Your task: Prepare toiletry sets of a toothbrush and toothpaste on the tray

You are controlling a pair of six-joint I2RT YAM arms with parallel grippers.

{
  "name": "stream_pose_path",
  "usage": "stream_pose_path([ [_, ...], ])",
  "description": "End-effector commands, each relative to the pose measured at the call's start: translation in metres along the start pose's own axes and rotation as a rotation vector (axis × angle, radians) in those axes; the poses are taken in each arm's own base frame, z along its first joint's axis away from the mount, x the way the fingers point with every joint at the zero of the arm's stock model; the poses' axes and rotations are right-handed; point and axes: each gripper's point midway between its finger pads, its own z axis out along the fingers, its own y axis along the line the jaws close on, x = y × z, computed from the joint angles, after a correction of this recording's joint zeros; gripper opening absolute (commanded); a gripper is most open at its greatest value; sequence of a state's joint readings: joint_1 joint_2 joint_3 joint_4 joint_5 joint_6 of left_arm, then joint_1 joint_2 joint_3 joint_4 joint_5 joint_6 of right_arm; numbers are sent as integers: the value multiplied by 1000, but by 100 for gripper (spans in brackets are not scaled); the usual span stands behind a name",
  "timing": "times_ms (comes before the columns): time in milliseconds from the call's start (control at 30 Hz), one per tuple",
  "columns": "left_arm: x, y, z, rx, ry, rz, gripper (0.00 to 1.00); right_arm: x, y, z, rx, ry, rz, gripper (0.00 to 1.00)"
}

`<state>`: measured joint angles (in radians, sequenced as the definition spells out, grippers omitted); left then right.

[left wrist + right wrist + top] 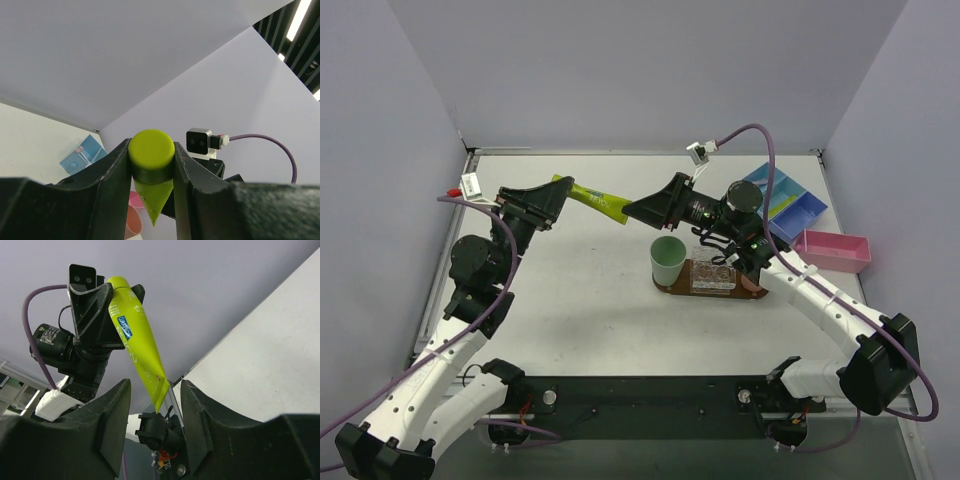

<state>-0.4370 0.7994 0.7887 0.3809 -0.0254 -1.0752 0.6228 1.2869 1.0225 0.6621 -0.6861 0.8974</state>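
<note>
A lime-green toothpaste tube (595,200) hangs in the air between my two grippers, above the back middle of the table. My left gripper (563,197) is shut on its cap end; the left wrist view shows the round cap (151,150) clamped between the fingers. My right gripper (632,211) is open, and the tube's flat end (150,372) lies between its spread jaws without touching them. The dark brown wooden tray (720,294) lies to the right of centre, under the right arm. No toothbrush is discernible.
A mint-green cup (668,260) stands on the tray's left end, with a clear plastic piece (713,276) beside it. A blue compartment bin (788,200) and a pink shallow box (835,250) sit at the back right.
</note>
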Motion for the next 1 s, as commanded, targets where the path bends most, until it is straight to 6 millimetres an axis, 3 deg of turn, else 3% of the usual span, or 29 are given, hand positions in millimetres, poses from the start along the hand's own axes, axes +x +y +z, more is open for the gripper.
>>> stream_pose_path([
  [0,-17,-26,0,95,-65,-29,0,-10,32,1,-132,-37,-71,38],
  [300,-12,-22,3,103,-57,-54,0,-9,36,8,-172,-30,-62,26],
  [500,-5,-17,6,103,-30,-54,0,-13,41,7,-196,-53,-73,0],
  [733,3,-4,5,68,9,50,0,-18,30,-4,-104,-62,-130,0],
  [767,2,-1,5,56,11,73,18,-23,31,-11,-89,-73,-165,0],
  [833,-1,1,6,39,23,157,39,-23,16,-19,-3,-56,-166,0],
  [900,-3,3,5,32,45,224,64,-35,11,-35,71,-78,-219,0],
  [933,-2,12,5,3,69,296,69,-30,0,-43,136,-48,-199,0],
  [967,-11,10,6,-8,59,336,75,-39,3,-53,174,-75,-221,0],
])
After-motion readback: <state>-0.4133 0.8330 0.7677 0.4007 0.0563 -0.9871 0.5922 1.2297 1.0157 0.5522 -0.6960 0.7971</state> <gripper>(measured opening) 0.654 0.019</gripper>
